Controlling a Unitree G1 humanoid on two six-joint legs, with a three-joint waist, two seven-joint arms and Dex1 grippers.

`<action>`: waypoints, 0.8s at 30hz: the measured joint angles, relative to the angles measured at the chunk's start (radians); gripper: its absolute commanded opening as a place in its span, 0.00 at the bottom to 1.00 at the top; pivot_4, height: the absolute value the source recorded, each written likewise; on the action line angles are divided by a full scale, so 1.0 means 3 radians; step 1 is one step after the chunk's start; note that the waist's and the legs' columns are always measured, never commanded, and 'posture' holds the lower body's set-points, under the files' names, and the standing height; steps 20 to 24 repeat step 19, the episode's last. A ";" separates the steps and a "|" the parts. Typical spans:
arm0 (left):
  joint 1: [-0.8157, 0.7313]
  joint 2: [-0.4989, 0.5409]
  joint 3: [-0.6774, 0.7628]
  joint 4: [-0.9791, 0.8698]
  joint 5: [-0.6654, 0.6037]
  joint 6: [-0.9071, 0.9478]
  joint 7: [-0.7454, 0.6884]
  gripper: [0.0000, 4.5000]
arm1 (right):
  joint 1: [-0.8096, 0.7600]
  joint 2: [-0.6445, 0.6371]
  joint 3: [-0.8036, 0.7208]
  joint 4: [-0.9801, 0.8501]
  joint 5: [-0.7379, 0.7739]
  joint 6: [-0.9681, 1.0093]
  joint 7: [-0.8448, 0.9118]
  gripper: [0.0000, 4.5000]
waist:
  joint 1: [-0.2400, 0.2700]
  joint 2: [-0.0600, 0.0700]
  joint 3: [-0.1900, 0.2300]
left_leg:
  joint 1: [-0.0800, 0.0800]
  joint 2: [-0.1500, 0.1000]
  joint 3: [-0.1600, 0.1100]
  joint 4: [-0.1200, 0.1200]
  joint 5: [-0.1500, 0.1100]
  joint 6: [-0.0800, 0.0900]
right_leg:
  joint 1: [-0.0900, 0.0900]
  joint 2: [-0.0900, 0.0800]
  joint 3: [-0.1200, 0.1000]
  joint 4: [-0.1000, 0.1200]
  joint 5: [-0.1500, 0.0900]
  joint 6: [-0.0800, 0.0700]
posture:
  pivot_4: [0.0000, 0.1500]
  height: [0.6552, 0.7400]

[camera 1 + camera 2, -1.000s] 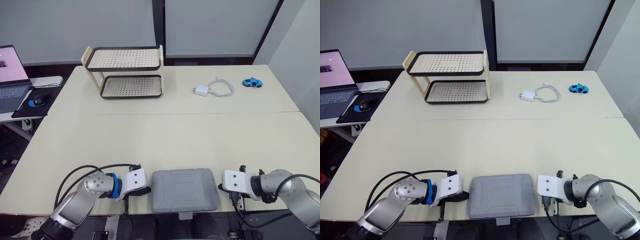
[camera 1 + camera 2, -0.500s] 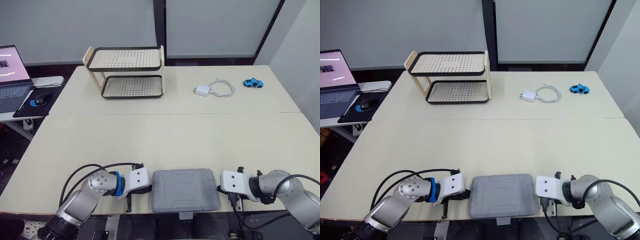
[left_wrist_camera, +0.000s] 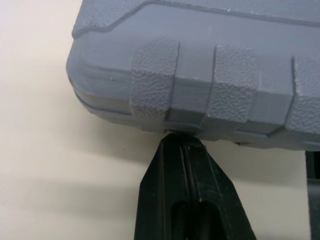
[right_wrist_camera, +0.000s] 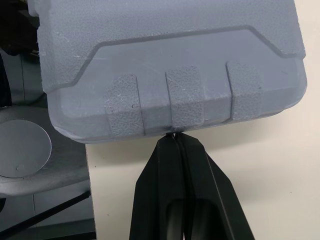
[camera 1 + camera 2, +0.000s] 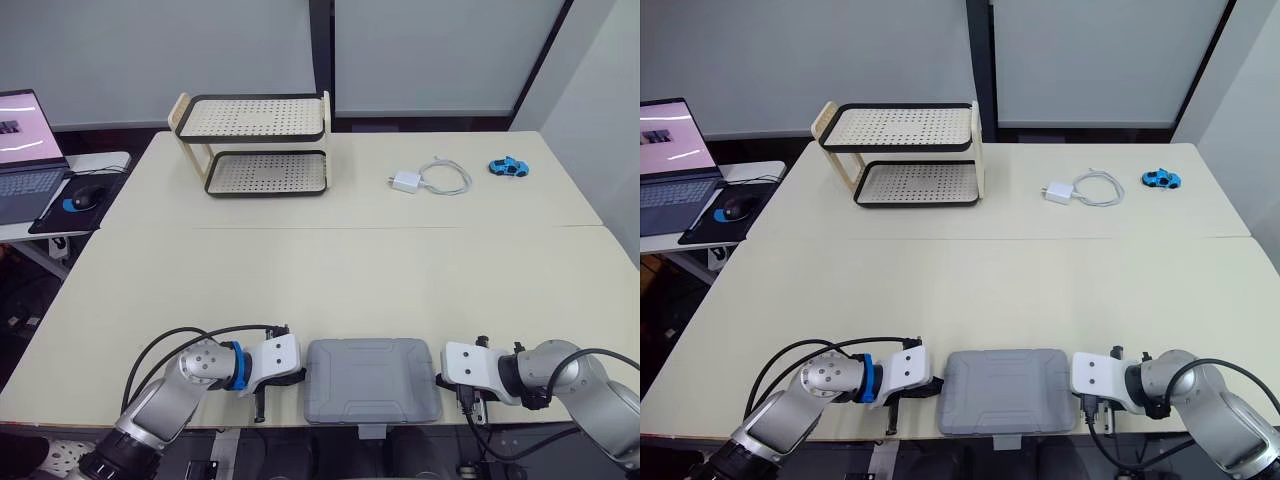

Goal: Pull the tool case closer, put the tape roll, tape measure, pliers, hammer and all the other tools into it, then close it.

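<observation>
table (image 5: 330, 270): two-tier rack (image 5: 262, 145) at the far left, out of the way. tool case (image 5: 372, 380) is grey, lid down, and lies flat at the near edge between the two arms, with its front lip hanging just past the edge. It's as close as it can come, so I'd say the pull is done. Can't tell what's inside.

left gripper (image 3: 182, 142): fingers clenched together, tips butted against the case's left side wall, grasping nothing. right gripper (image 4: 175, 141): same, clenched, tips on the right side wall. My read is that closed tips work as pushers, squeezing from both sides to keep the case square.

Far right, well apart from the case: charger (image 5: 404, 181) with its cable, and a small toy car (image 5: 507, 166).
</observation>
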 measured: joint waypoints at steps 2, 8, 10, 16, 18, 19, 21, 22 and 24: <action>0.0013 0.0089 0.0057 0.0023 -0.0027 -0.0022 -0.0027 0.00 | 0.0076 -0.0068 -0.0131 -0.0080 0.0058 0.0025 0.0014 0.01 | 0.0000 0.0000 0.0000 | 0.0000 0.0001 0.0000 -0.0001 0.0000 0.0000 | 0.0000 0.0000 0.0000 0.0000 0.0000 0.0000 | 1.00 1.00; 0.0047 0.0525 0.0574 0.0255 -0.0295 -0.0167 -0.0221 0.00 | 0.0408 -0.0368 -0.0931 -0.0166 0.0330 -0.0038 0.0166 0.01 | -0.0001 -0.0001 0.0001 | 0.0000 0.0003 0.0000 -0.0001 0.0000 0.0000 | -0.0003 0.0001 -0.0001 0.0002 0.0000 0.0000 | 1.00 1.00; 0.0053 0.0644 0.0785 0.0270 -0.0398 -0.0220 -0.0291 0.00 | 0.0527 -0.0426 -0.1279 -0.0197 0.0463 -0.0113 0.0295 0.01 | -0.0001 -0.0001 0.0001 | 0.0000 0.0002 0.0000 -0.0002 0.0000 0.0001 | -0.0001 0.0001 -0.0001 0.0000 0.0000 0.0000 | 1.00 1.00; 0.0166 0.0952 0.1231 0.0379 -0.0648 -0.0374 -0.0554 0.00 | 0.0807 -0.0631 -0.2297 -0.0167 0.0834 -0.0198 0.0884 0.01 | -0.0002 -0.0001 0.0002 | 0.0002 0.0003 0.0001 -0.0003 -0.0001 0.0001 | 0.0003 0.0001 -0.0002 -0.0002 0.0000 0.0000 | 1.00 1.00; 0.0163 0.0967 0.1297 0.0379 -0.0707 -0.0340 -0.0570 0.00 | 0.0838 -0.0682 -0.2420 -0.0111 0.0856 -0.0244 0.1004 0.01 | -0.0003 -0.0001 0.0002 | 0.0002 0.0003 0.0002 -0.0002 -0.0001 0.0001 | 0.0004 0.0001 -0.0002 -0.0002 0.0000 0.0000 | 1.00 1.00; 0.0161 0.0961 0.1298 0.0380 -0.0725 -0.0292 -0.0569 0.00 | 0.0832 -0.0698 -0.2431 -0.0079 0.0862 -0.0269 0.1033 0.01 | -0.0005 -0.0001 0.0002 | 0.0002 0.0003 0.0003 -0.0002 -0.0001 0.0001 | 0.0004 0.0001 -0.0002 -0.0002 0.0000 0.0000 | 1.00 1.00; 0.0161 0.0961 0.1298 0.0380 -0.0725 -0.0292 -0.0569 0.00 | 0.0832 -0.0698 -0.2431 -0.0079 0.0862 -0.0269 0.1033 0.01 | -0.0005 -0.0001 0.0002 | 0.0002 0.0003 0.0003 -0.0002 -0.0001 0.0001 | 0.0004 0.0001 -0.0002 -0.0002 0.0000 0.0000 | 1.00 1.00; 0.0161 0.0961 0.1298 0.0380 -0.0725 -0.0292 -0.0569 0.00 | 0.0832 -0.0698 -0.2431 -0.0079 0.0862 -0.0269 0.1033 0.01 | -0.0005 -0.0001 0.0002 | 0.0002 0.0003 0.0003 -0.0002 -0.0001 0.0001 | 0.0004 0.0001 -0.0002 -0.0002 0.0000 0.0000 | 1.00 1.00; 0.0161 0.0961 0.1298 0.0380 -0.0725 -0.0292 -0.0569 0.00 | 0.0832 -0.0698 -0.2431 -0.0079 0.0862 -0.0269 0.1033 0.01 | -0.0005 -0.0001 0.0002 | 0.0002 0.0003 0.0003 -0.0002 -0.0001 0.0001 | 0.0004 0.0001 -0.0002 -0.0002 0.0000 0.0000 | 1.00 1.00</action>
